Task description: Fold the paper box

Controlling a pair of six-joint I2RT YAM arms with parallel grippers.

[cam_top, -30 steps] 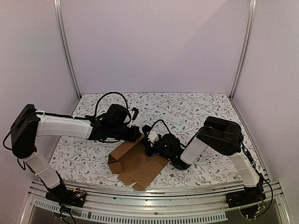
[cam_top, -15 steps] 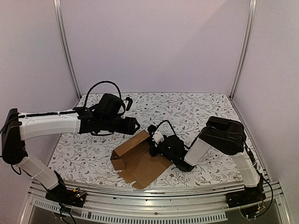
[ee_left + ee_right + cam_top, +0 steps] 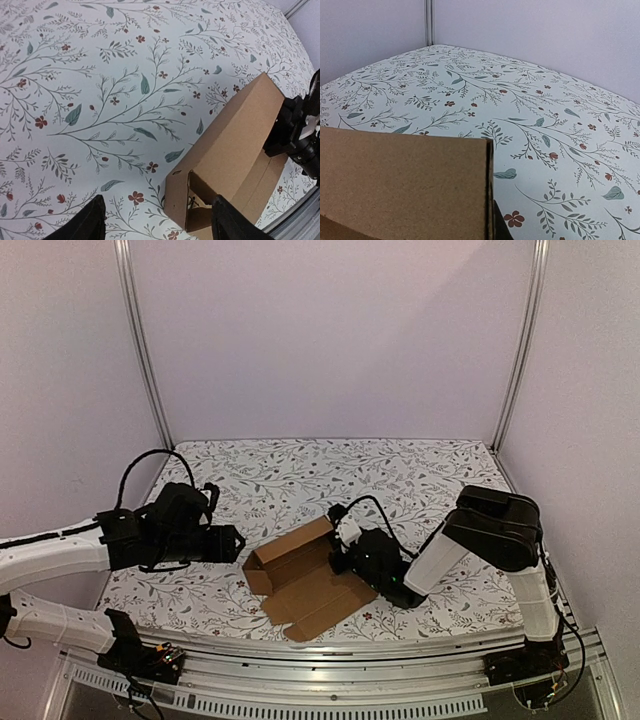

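Left end effector (image 3: 233,543) spread open, right end effector (image 3: 336,547) pinching brown corrugated paper box (image 3: 300,578) wall

Looks like a robotics lab test cell to me, definitely not someone's home. Bare pale lilac wall panels (image 3: 330,340) close the space in on three sides, with upright silver aluminium posts (image 3: 140,350) framing them. A slotted aluminium rail (image 3: 330,658) runs along the near edge, and the white-and-black left robot arm (image 3: 55,552) and the matching right robot arm (image 3: 535,585) are bolted there. The only homey bit is the white floral-print table cover (image 3: 400,465).
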